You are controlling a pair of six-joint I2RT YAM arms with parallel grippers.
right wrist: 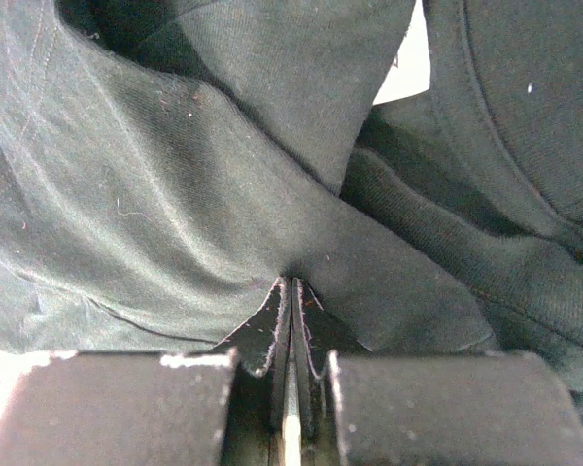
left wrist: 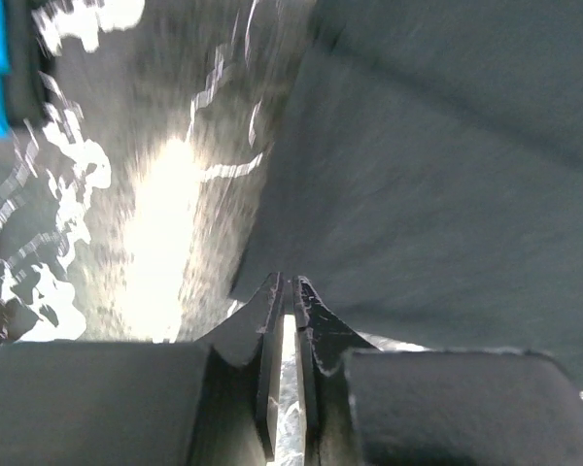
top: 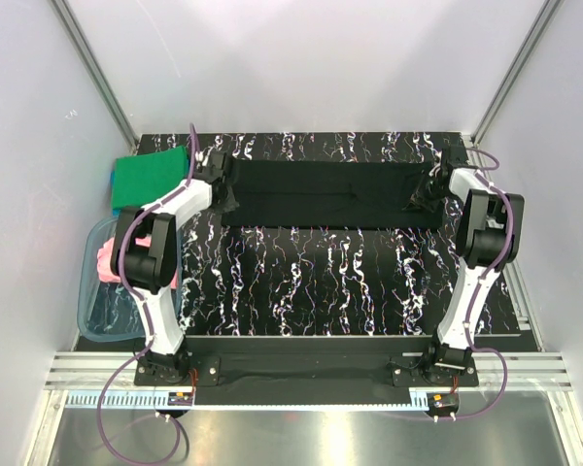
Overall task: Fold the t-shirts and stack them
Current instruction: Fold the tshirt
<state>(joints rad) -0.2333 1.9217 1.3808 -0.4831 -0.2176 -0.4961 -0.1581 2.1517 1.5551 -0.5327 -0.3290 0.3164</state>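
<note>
- Right gripper (right wrist: 291, 283) pinches a fold of the black t-shirt (right wrist: 204, 194) (jaws pressed tight).
- Left gripper (left wrist: 290, 283) sits at the shirt's edge; its grip cannot be told.

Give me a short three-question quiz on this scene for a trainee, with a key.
1. True or false: the pink t-shirt lies in the tub.
2. Fill in: the green t-shirt lies at the table's far ____ corner.
3. What do the right fingers pinch? A: the green one. B: the black t-shirt. C: the pink one.
Key: 1 true; 2 left; 3 B.
</note>
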